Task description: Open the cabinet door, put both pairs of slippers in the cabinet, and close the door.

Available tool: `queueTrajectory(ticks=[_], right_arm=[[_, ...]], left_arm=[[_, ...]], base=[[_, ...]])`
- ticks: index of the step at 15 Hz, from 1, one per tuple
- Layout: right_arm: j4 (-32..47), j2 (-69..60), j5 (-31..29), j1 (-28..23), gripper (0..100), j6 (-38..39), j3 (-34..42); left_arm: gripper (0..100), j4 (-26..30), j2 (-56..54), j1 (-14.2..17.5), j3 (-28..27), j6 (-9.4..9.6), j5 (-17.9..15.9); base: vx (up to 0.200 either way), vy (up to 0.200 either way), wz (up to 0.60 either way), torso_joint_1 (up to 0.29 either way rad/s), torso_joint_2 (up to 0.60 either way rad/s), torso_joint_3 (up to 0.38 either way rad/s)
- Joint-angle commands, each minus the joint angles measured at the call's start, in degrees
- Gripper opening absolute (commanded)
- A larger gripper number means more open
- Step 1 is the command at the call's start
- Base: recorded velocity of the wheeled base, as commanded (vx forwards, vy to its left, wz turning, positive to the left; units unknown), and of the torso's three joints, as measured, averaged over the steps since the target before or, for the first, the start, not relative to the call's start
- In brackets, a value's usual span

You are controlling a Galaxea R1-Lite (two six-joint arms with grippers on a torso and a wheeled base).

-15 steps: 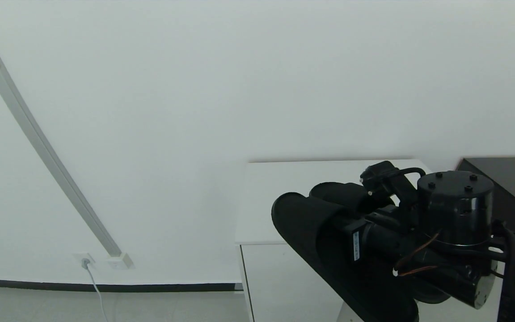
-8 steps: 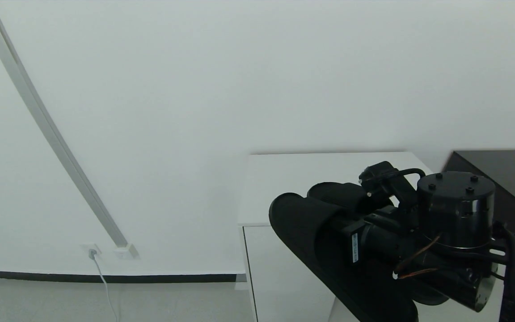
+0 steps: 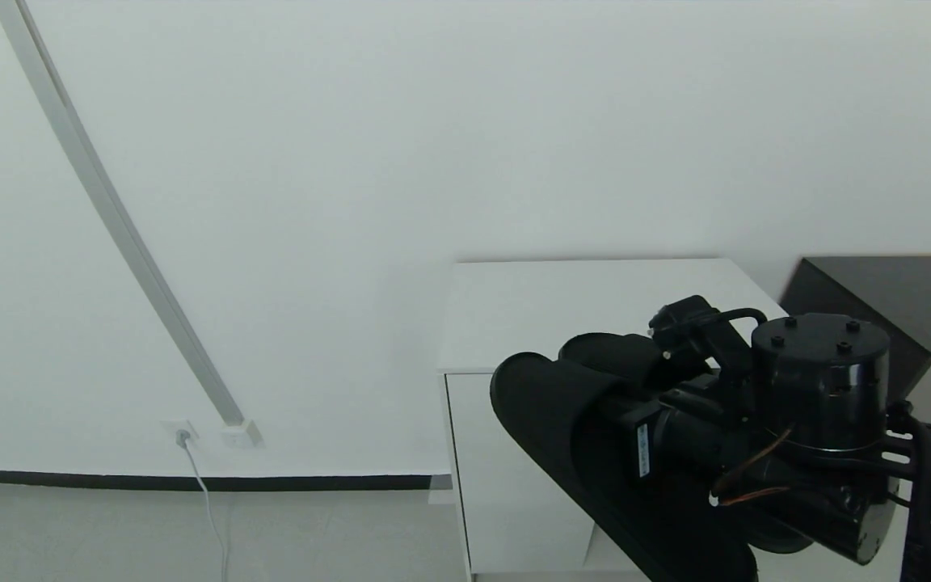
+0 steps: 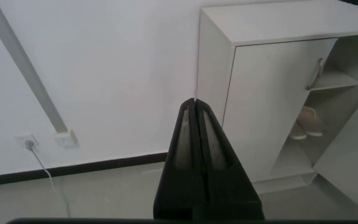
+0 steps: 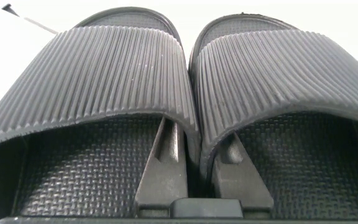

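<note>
Nearest, the right gripper [image 5: 199, 155] has one finger [image 5: 163, 168] slid under the strap of each shoe of the black slippers [image 5: 123, 68], pinching their adjoining inner sides together so that the ribbed straps lie side by side. In the head view this pair [image 3: 550, 404] is held in the air in front of the white cabinet [image 3: 579, 299], overlapping its front face, toes pointing up and to the robot's left. The left gripper [image 4: 196, 134] has its two fingers pressed flat together with nothing between them, and points toward the cabinet's left edge. Beyond it, the cabinet shows one closed panel with a metal handle [image 4: 316, 73]; the compartment next to the handle stands open, and a pale pair of slippers [image 4: 307, 121] rests on a shelf inside it. A dark piece of furniture [image 3: 902, 299] stands just beside the cabinet on the robot's right. Farthest, a slanted conduit [image 3: 110, 210] runs down the white wall to a socket [image 3: 181, 432], from which a cable [image 3: 211, 509] drops past the dark baseboard [image 3: 191, 482].
</note>
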Motion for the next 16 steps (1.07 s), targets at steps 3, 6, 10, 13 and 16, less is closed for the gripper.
queueTrajectory(ticks=[3,6,10,13,16], right_arm=[[-0.07,0.28,0.07,0.19,0,-0.03,0.1],[-0.07,0.28,0.07,0.28,0,-0.03,0.37],[-0.16,0.71,0.07,0.28,0,-0.12,0.46],[-0.16,0.71,0.07,0.28,0,-0.2,0.81],[-0.16,0.71,0.07,0.28,0,-0.29,0.98]], left_arm=[[0,-0.01,-0.1,0.0,0.01,-0.01,-0.02],[0,-0.01,-0.01,0.0,0.01,-0.01,-0.02],[0,-0.01,-0.01,0.0,0.01,-0.01,-0.02],[0,-0.01,-0.01,0.0,0.01,-0.01,-0.02],[0,-0.01,-0.01,0.0,0.01,-0.01,-0.02]], base=[[0.0,0.0,0.0,0.0,0.0,0.0],[0.0,0.0,0.0,0.0,0.0,0.0],[0.0,-0.1,0.0,0.0,0.0,0.0],[0.0,-0.2,0.0,-0.002,0.0,0.009],[0.0,-0.2,0.0,0.004,0.01,0.007]])
